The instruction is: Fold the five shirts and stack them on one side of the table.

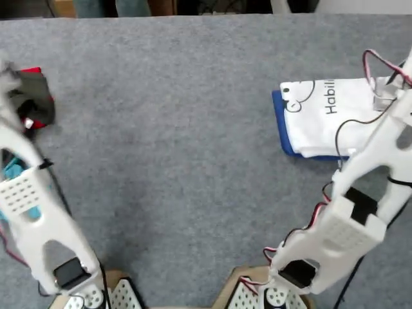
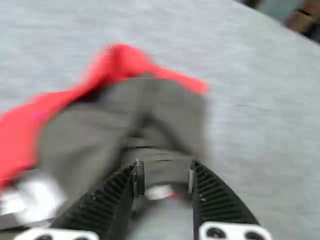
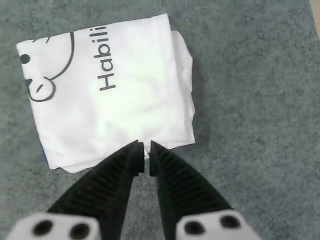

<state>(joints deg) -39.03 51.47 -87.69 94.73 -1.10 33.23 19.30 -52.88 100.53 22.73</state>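
Evidently fetching another: left gripper (image 2: pixel 165 176) reached for the grey shirt (image 2: pixel 115 125); right gripper (image 3: pixel 144 151), jaws clenched, sat at the folded white shirt (image 3: pixel 115 95). Next, probably spreading it flat.

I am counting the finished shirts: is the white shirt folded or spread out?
Folded. The white shirt lies as a compact rectangle with straight edges, on top of blue cloth.

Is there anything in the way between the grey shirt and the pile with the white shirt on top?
No, nothing that I can see. The grey shirt is at one side and the white shirt tops the pile at the other side. Between them there is just bare table.
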